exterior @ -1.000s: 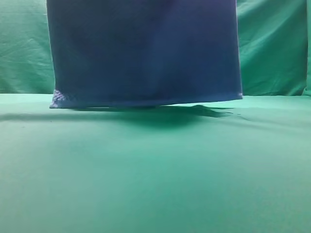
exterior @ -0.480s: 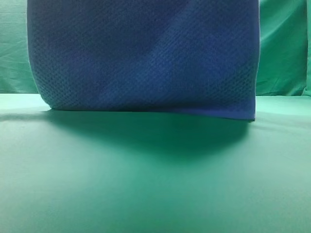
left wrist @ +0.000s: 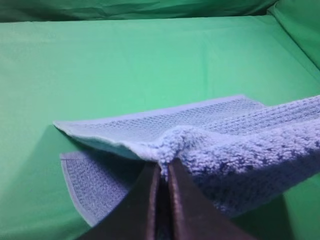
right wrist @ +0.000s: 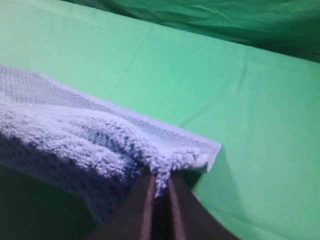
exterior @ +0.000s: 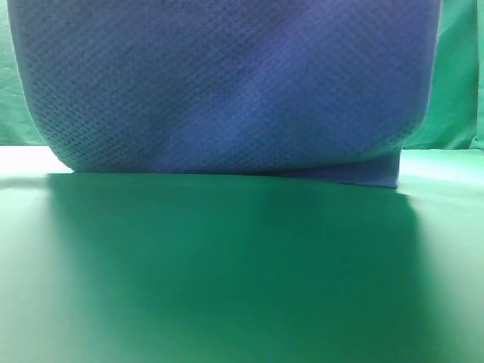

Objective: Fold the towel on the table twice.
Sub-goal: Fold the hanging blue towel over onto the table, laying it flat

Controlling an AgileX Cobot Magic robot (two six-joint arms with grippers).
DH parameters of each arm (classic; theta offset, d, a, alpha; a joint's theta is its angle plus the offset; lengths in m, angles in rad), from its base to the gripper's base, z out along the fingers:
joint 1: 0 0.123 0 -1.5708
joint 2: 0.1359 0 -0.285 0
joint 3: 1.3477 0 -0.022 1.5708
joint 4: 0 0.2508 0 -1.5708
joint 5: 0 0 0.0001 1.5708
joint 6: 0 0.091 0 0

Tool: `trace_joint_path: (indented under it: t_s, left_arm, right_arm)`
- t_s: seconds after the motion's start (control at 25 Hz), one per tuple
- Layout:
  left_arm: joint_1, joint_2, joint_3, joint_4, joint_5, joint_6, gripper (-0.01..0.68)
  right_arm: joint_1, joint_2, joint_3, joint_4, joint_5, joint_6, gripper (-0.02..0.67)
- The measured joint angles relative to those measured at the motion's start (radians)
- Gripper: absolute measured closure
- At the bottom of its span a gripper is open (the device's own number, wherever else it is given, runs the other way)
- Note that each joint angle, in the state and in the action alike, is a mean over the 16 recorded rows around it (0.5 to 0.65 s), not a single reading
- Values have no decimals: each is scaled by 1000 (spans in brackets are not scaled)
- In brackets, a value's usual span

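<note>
The blue-grey waffle-knit towel (exterior: 227,83) hangs like a curtain across the upper half of the exterior high view, its lower edge resting on the green table (exterior: 227,287). Neither gripper shows in that view. In the left wrist view my left gripper (left wrist: 164,170) is shut on a bunched edge of the towel (left wrist: 235,145), which droops toward the table (left wrist: 125,55). The right wrist view has my right gripper (right wrist: 159,179) shut on the towel (right wrist: 70,135) near its corner, over the table (right wrist: 240,100).
A wrinkled green fabric backdrop (exterior: 457,83) stands behind the table. The towel throws a broad dark shadow (exterior: 227,227) over the table's middle. Bare green surface lies all around the towel in both wrist views.
The towel has come closer to the exterior camera and looks wider, now covering nearly the full width. Its shadow on the table has grown and darkened.
</note>
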Motion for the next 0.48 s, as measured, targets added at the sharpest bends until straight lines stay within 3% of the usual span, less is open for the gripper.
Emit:
trace_joint_path:
  t_s: [0.48]
  left_arm:
    - [0, -243, 382, -65, -13, 6, 673]
  right_arm:
    - [0, -227, 281, 56, 42, -12, 649]
